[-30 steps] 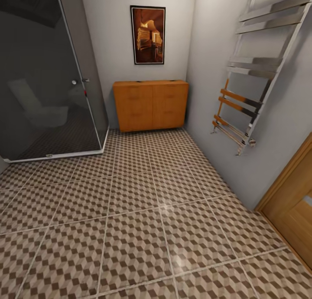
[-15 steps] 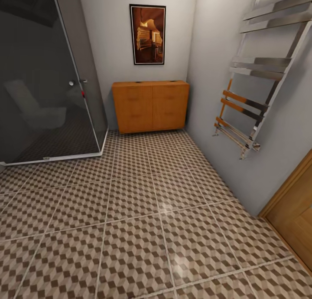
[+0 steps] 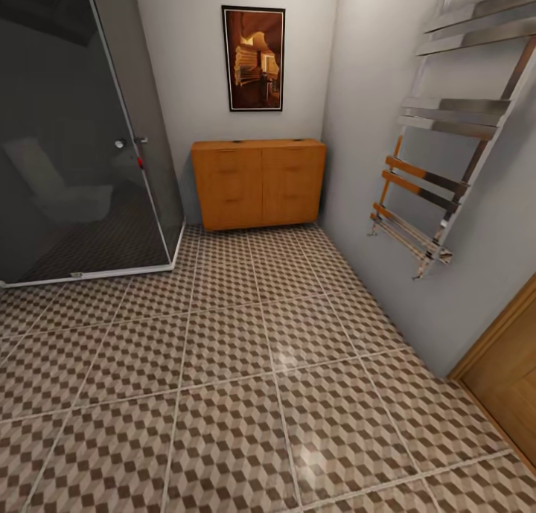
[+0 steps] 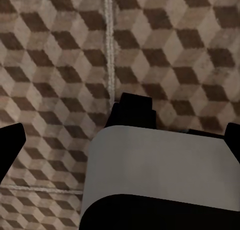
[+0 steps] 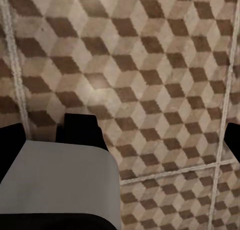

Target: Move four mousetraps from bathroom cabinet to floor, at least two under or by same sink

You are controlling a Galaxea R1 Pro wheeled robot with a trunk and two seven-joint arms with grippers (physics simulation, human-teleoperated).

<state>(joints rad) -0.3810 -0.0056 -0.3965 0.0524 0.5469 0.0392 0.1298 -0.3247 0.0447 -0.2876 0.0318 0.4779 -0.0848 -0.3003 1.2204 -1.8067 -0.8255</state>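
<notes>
The view has shifted slightly forward toward the cabinet [image 3: 258,183], which stands closed against the far wall on the bathroom floor [image 3: 246,394]. Left gripper [image 4: 120,135] and right gripper [image 5: 125,140] hang spread wide over tiles. A glass shower [image 3: 74,126] stands left, a towel rail [image 3: 439,163] right.

In the left wrist view, the left claw [image 4: 120,135] shows two black fingertips [image 4: 10,142] at the picture's edges. Between them sits a smooth pale grey housing [image 4: 160,165] with rounded corners, topped by a squarish black block [image 4: 134,112] and edged below in black. The right claw [image 5: 120,140] looks alike: black fingertips [image 5: 10,140], a matte grey rounded casing [image 5: 70,180], a black block [image 5: 80,130].
</notes>
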